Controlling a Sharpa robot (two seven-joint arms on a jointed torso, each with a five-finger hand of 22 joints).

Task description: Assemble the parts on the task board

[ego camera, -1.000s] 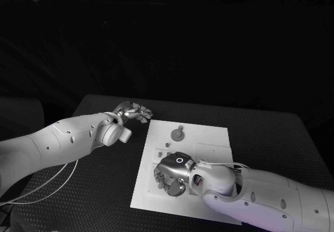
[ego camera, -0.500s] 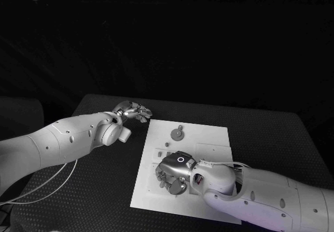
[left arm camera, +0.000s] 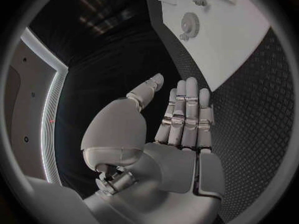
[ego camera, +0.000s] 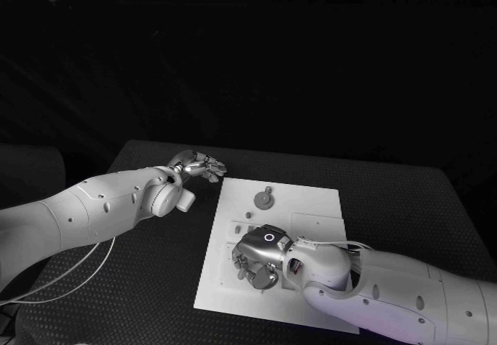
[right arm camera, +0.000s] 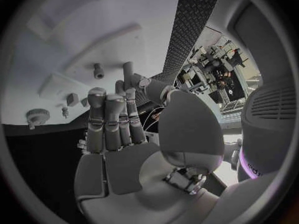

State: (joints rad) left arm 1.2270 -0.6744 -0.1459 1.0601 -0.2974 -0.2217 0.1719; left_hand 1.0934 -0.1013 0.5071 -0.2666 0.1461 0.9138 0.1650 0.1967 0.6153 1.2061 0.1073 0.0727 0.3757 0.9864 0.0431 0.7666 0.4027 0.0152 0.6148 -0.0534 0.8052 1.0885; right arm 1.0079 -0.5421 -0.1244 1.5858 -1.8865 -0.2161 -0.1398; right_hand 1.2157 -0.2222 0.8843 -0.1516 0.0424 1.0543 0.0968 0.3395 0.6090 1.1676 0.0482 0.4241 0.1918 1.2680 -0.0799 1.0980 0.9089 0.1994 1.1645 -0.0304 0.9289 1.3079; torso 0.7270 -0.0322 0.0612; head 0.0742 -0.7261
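Head view: task board holds gear.

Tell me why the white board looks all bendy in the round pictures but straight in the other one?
In the left wrist view the fisheye lens curves the task board's edge; in the right wrist view it bows the same way behind the right hand. The head view has no such lens, so the board's edges run straight.
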